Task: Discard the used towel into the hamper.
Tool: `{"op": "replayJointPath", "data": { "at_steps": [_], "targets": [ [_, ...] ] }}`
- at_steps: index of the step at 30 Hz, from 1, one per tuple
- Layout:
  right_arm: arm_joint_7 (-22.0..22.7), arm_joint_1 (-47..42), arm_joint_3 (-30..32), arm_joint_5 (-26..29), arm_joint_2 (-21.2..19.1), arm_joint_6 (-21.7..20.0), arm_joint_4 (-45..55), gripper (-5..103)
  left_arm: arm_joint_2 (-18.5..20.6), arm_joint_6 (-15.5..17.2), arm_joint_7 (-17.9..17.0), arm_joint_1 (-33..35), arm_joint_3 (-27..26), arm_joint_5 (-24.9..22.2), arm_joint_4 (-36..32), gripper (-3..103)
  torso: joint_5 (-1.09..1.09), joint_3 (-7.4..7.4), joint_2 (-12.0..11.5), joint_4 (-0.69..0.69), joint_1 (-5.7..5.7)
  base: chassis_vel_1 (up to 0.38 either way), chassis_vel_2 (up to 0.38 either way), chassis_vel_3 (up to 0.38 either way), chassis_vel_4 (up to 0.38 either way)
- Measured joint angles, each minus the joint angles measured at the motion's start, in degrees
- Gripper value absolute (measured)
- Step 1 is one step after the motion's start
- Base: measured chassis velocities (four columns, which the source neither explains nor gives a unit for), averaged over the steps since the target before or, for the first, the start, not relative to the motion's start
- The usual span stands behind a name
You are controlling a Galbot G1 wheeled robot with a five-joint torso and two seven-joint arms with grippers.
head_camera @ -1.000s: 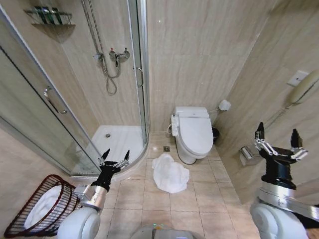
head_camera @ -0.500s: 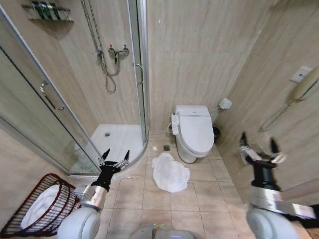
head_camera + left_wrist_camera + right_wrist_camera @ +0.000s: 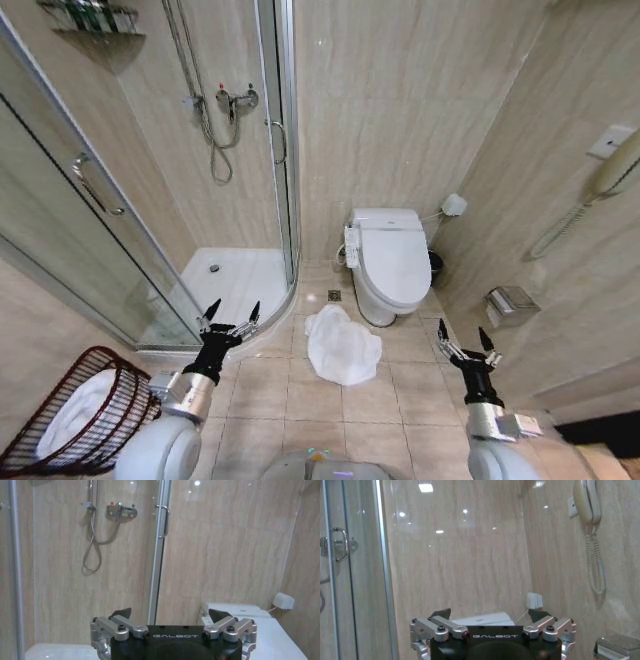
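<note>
A crumpled white towel lies on the tiled floor in front of the toilet. The hamper, a dark red-brown wire basket, stands at the lower left with white cloth inside it. My left gripper is open, raised left of the towel and right of the hamper, holding nothing; it appears open in its own wrist view too. My right gripper is open and empty, low on the right, to the right of the towel; its wrist view faces the wall.
A white toilet stands behind the towel against the back wall. The glass shower enclosure curves along the left. A wall phone and a metal paper holder are on the right wall. A floor drain sits beside the toilet.
My right arm has dropped from high beside the right wall to a lower height. The view has shifted slightly. The left gripper and the towel stay put.
</note>
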Motion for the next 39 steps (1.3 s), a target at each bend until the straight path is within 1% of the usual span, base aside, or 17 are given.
{"op": "replayJointPath", "data": {
  "at_steps": [3, 8, 11, 12, 16, 18, 20, 23, 28, 31, 39],
  "targets": [
    [-0.07, -0.47, -0.31, -0.27, 0.36, 0.92, -0.26, 100, 0.00, 0.00, 0.00, 0.00, 0.00, 0.00, 0.00, 100, 0.00, -0.64, -1.16, 0.00, -0.52, 0.000, 0.000, 0.000, 0.000],
    [-0.04, -0.41, -0.03, -0.41, 1.14, 0.98, -0.09, 100, 0.00, 0.00, 0.00, 0.00, 0.00, 0.00, 0.00, 100, 0.01, -1.23, -2.29, 0.00, -1.06, 0.000, 0.000, 0.000, 0.000],
    [0.08, 0.05, 1.20, -0.64, 2.36, -0.88, 1.27, 100, 0.00, 0.00, 0.00, 0.00, 0.00, 0.00, 0.00, 100, 0.00, -1.84, -3.38, 0.00, -1.54, 0.000, 0.000, 0.000, 0.000],
    [0.08, 0.05, 1.20, -0.64, 2.36, -0.88, 1.27, 100, 0.00, 0.00, 0.00, 0.00, 0.00, 0.00, 0.00, 100, 0.00, -1.84, -3.38, 0.00, -1.54, 0.000, 0.000, 0.000, 0.000],
    [0.83, 0.87, 1.94, -1.52, 4.88, -3.77, 4.82, 100, 0.00, 0.00, 0.00, 0.00, 0.00, 0.00, 0.00, 100, 0.00, -2.71, -4.91, 0.00, -2.19, 0.000, 0.000, 0.000, 0.000],
    [0.94, 0.77, 1.52, -1.34, 4.97, -4.11, 5.66, 100, 0.00, 0.00, 0.00, 0.00, 0.00, 0.00, 0.00, 100, -0.01, -2.91, -5.26, 0.00, -2.35, 0.000, 0.000, 0.000, 0.000],
    [1.01, 0.59, 1.08, -1.12, 4.74, -4.17, 6.13, 100, 0.00, 0.00, 0.00, 0.00, 0.00, 0.00, 0.00, 100, 0.00, -3.09, -5.59, 0.00, -2.51, 0.000, 0.000, 0.000, 0.000],
    [1.01, -1.07, 0.72, 0.54, 2.28, -3.79, 7.12, 100, 0.00, 0.00, 0.00, 0.00, 0.00, 0.00, 0.00, 100, -0.01, -3.76, -6.81, 0.00, -3.06, 0.000, 0.000, 0.000, 0.000],
    [0.99, -1.50, 1.17, 1.44, 1.54, -3.05, 7.28, 100, 0.00, 0.00, 0.00, 0.00, 0.00, 0.00, 0.00, 100, 0.01, -4.24, -7.67, -0.01, -3.44, 0.000, 0.000, 0.000, 0.000],
    [1.18, -1.47, 1.60, 1.94, 0.78, -2.41, 7.12, 100, 0.00, 0.00, 0.00, 0.00, 0.01, 0.00, 0.00, 100, 0.01, -4.82, -8.69, 0.00, -3.88, 0.035, 0.051, 0.054, 0.050],
    [1.96, -2.20, 2.22, 1.90, 0.60, -1.13, 6.83, 100, 0.00, 0.00, 0.00, 0.00, 0.00, 0.00, 0.00, 100, 0.01, -5.73, -10.35, 0.01, -4.63, 0.057, 0.064, 0.058, 0.068]
  ]
}}
